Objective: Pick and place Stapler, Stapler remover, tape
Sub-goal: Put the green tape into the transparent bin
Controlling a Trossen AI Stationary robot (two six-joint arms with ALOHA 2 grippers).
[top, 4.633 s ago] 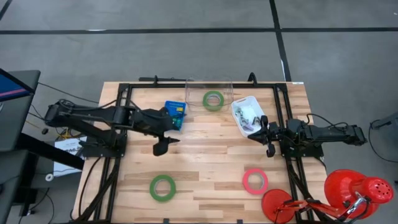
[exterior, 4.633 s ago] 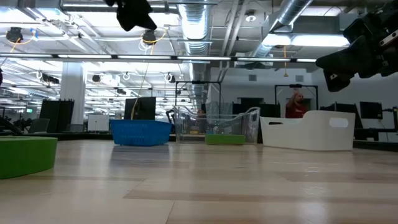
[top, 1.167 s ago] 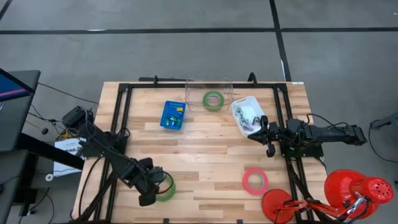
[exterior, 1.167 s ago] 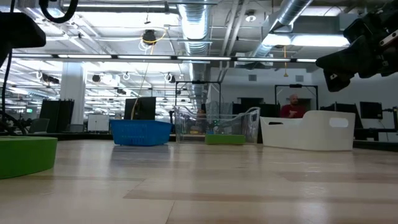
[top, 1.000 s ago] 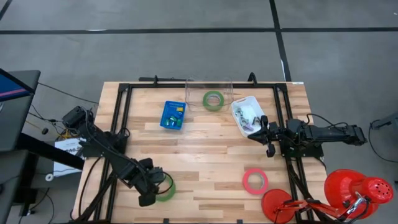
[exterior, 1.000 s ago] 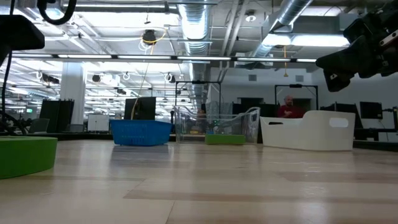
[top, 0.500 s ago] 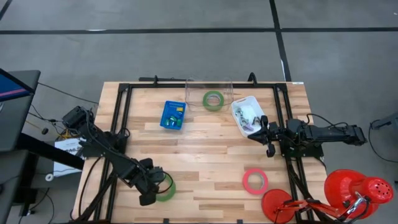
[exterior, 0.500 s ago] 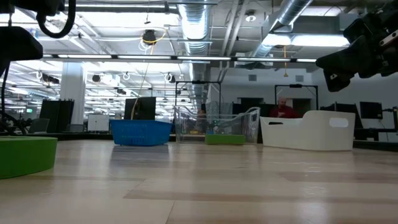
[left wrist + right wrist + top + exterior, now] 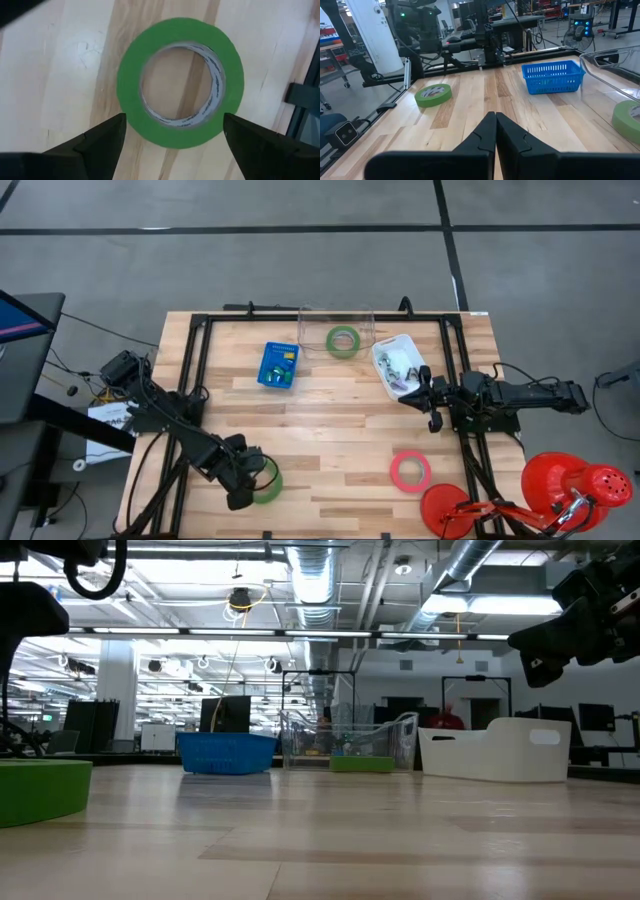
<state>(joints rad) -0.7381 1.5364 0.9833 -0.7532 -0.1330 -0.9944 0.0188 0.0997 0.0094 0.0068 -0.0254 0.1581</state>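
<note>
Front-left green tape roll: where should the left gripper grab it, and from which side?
From straight above. The green tape roll lies flat on the table, so grip across one side of the ring. The left gripper is open above it, fingers narrower than the roll; move them over one side of the ring before lowering and closing.

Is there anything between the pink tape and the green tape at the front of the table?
No. In the high view, only bare wood lies between the pinkish-red tape and the front green tape. The left gripper sits over that green roll, open.
</note>
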